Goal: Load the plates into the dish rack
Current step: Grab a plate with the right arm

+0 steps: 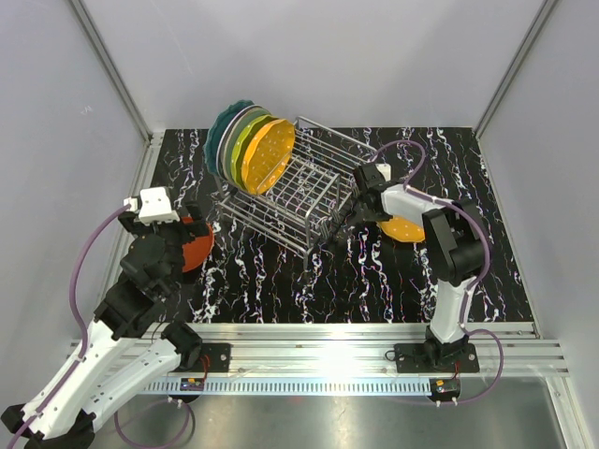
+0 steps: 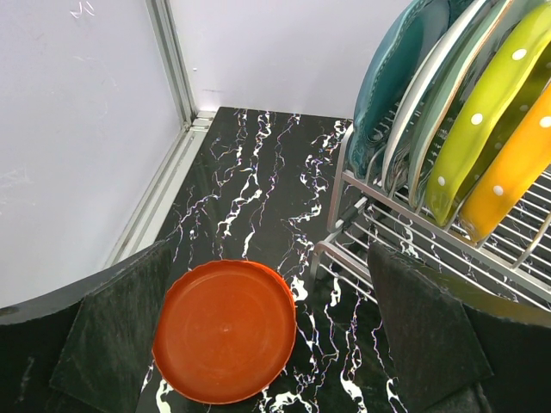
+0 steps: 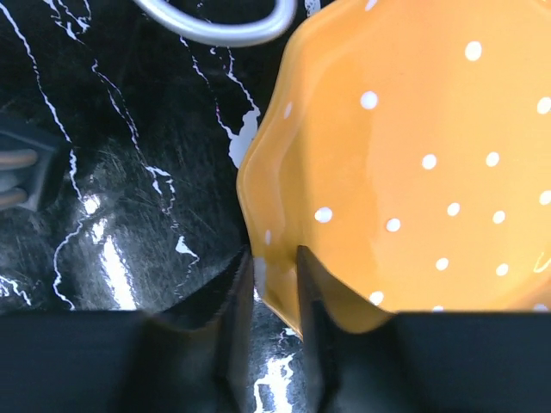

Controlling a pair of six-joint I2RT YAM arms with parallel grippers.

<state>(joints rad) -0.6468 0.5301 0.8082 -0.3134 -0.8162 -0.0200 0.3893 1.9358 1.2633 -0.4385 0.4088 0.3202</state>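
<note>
The silver wire dish rack (image 1: 309,192) stands mid-table, with several plates (image 1: 245,142) upright at its far-left end: teal, cream, mint, yellow-green and dotted orange (image 2: 508,172). A red-orange plate (image 2: 225,331) lies flat on the table at the left (image 1: 196,243). My left gripper (image 2: 258,344) is open above it, one finger on each side. My right gripper (image 3: 274,262) is closing on the rim of a second dotted orange plate (image 3: 413,163) (image 1: 404,229), right of the rack.
The black marbled table (image 1: 309,281) has a metal frame post (image 2: 176,69) and white walls along its left and back. A rack wire loop (image 3: 215,26) is close to the right gripper's plate.
</note>
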